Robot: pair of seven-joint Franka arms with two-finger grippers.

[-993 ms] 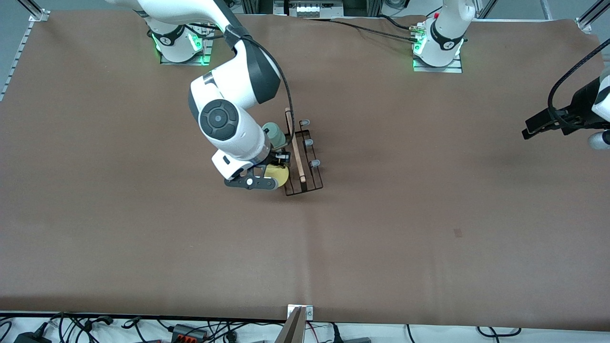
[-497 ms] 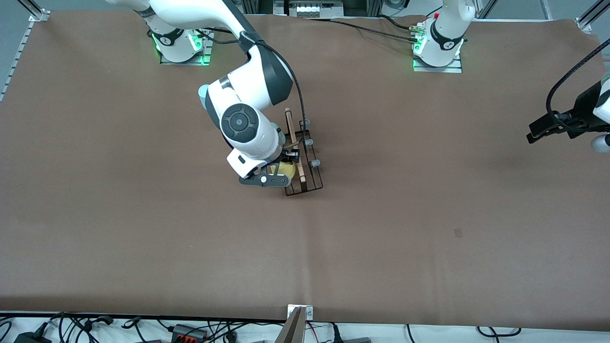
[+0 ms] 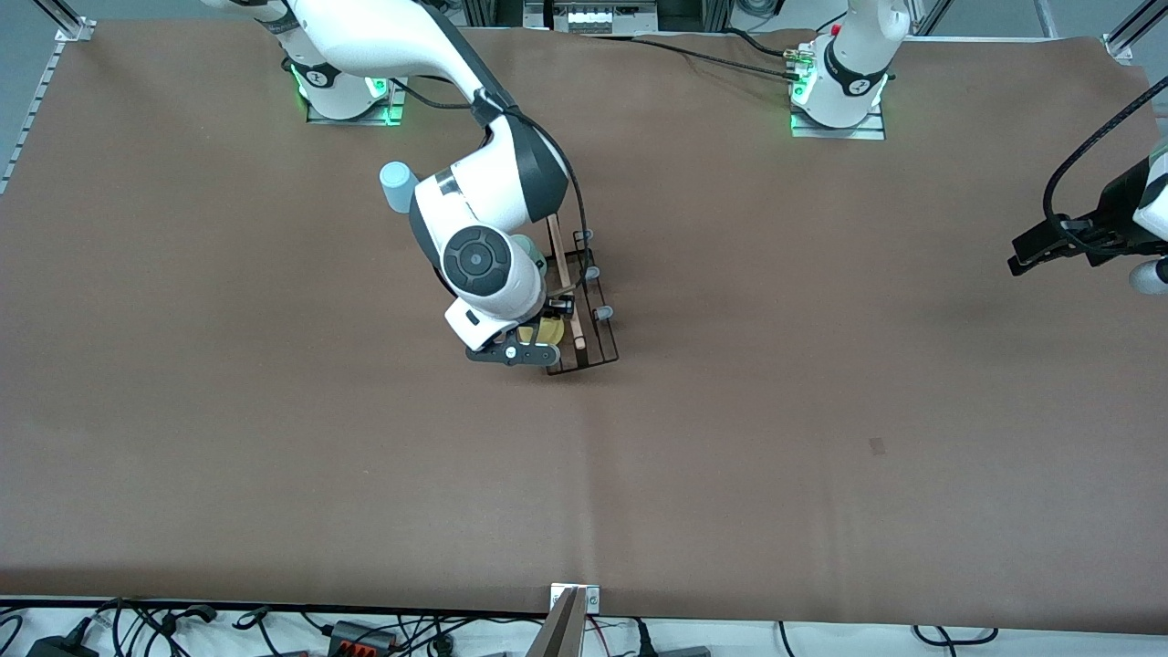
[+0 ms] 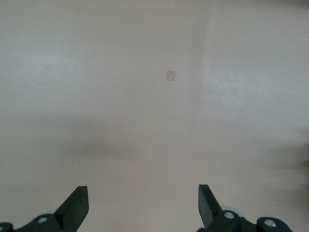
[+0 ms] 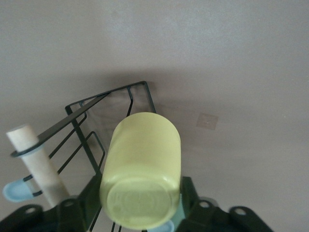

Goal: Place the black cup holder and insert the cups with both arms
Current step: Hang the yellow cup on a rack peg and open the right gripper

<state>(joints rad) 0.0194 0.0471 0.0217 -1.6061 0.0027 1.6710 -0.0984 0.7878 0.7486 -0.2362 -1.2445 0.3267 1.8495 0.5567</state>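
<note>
The black cup holder (image 3: pixel 589 315) stands at the table's middle, with its pale wooden handle (image 3: pixel 568 283) on top. My right gripper (image 3: pixel 534 345) is opening around the yellow cup (image 3: pixel 550 330) over the holder's end nearer to the front camera. In the right wrist view the yellow cup (image 5: pixel 142 174) shows its base between the fingers (image 5: pixel 189 193), above the wire frame (image 5: pixel 82 121). The mint green cup (image 3: pixel 526 248) sits at the holder, half hidden by the right arm. The light blue cup (image 3: pixel 395 186) stands on the table toward the right arm's end. My left gripper (image 3: pixel 1022 255) waits open and empty; it also shows in the left wrist view (image 4: pixel 142 205).
The brown table cover (image 3: pixel 274 411) spreads all round. A small tape mark (image 3: pixel 877 445) lies on it toward the left arm's end. Cables and a metal bracket (image 3: pixel 573 607) run along the table edge nearest the front camera.
My right gripper has lowered the yellow cup toward the holder. The arm's move has uncovered the light blue cup. The left gripper has hardly moved.
</note>
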